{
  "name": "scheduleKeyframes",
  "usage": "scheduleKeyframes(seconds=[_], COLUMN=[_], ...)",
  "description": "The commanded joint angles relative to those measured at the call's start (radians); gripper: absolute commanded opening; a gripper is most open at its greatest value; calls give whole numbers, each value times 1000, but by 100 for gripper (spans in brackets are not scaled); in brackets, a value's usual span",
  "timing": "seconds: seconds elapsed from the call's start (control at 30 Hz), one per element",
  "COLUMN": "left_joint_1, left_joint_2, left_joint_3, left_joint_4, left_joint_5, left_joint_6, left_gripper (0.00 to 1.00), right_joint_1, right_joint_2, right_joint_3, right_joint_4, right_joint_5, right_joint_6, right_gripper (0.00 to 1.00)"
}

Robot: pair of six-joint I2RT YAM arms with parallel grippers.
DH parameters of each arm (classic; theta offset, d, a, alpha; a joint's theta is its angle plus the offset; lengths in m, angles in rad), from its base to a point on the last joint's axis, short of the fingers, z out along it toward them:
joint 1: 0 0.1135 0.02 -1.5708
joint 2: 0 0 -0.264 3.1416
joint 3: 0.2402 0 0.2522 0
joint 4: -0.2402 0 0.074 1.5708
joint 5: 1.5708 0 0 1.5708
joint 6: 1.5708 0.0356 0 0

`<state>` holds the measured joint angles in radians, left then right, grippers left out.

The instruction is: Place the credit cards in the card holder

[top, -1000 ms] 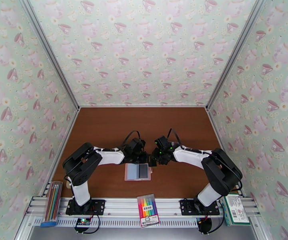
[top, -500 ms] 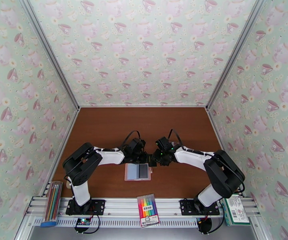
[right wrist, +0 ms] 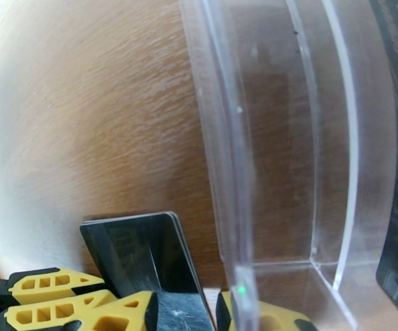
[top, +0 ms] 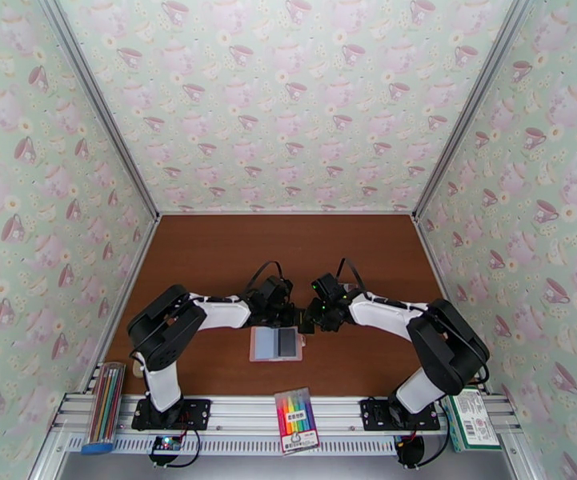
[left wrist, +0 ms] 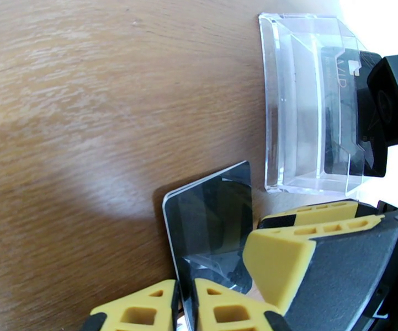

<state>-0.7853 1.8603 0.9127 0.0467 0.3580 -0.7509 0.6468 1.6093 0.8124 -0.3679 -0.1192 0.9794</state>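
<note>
Left gripper [top: 288, 315], from above: tip to tip with right gripper [top: 308, 320], just beyond far edge of open wallet [top: 264, 346], dark card [top: 287, 340] inside. Left wrist: clamped on black card [left wrist: 210, 216], clear box [left wrist: 303, 106] close beyond. Right wrist: glossy card [right wrist: 138, 244] between yellow fingers [right wrist: 116, 314], beside box wall; grip impossible to tell.

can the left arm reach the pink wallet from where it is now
Probably yes: the pink wallet lies open just nearside of the left gripper, which pinches a black card; nothing covers it, though the right gripper crowds close.
</note>
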Motion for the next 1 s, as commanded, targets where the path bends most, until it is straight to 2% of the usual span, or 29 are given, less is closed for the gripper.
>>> scheduleKeyframes(seconds=[0.0,0.5,0.97], left_joint_1=[-18,-19,-19], left_joint_2=[33,38,26], left_joint_3=[13,19,12], left_joint_4=[-20,-23,-16], left_joint_5=[15,20,23], left_joint_6=[21,21,21], left_gripper=[17,17,17], right_joint_1=[12,15,13], right_joint_2=[52,35,-39], right_joint_3=[6,5,-12], right_joint_4=[39,101,134], right_joint_5=[-69,-137,-142], right_joint_6=[-15,-4,19], right_gripper=[35,35,34])
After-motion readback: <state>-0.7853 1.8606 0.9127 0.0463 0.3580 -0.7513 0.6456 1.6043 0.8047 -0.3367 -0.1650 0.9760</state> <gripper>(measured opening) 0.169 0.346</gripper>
